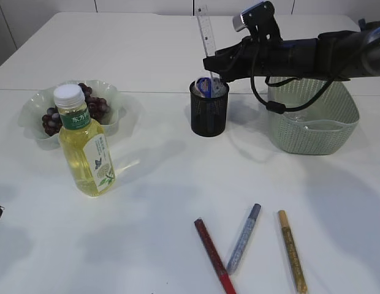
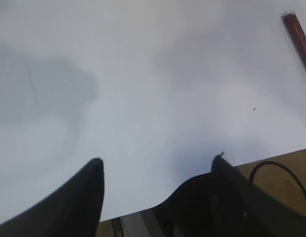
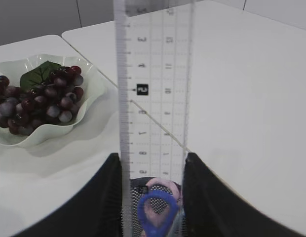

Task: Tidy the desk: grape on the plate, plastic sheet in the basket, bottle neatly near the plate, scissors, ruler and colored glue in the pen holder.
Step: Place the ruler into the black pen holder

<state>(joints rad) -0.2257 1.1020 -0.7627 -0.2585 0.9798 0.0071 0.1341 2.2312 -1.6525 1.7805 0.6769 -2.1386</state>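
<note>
Right hand (image 3: 152, 165): gripping upright ruler (image 3: 153, 89) over pen holder (image 1: 209, 109), scissors (image 3: 155, 212) inside. Left hand (image 2: 155, 170): open, empty, above bench (image 2: 143, 74).

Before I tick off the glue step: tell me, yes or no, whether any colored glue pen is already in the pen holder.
No: all three glue pens lie flat on the table, in front of the pen holder.

ruler (image 3: 153, 98) top and red glue (image 2: 298, 42) cut off
</note>
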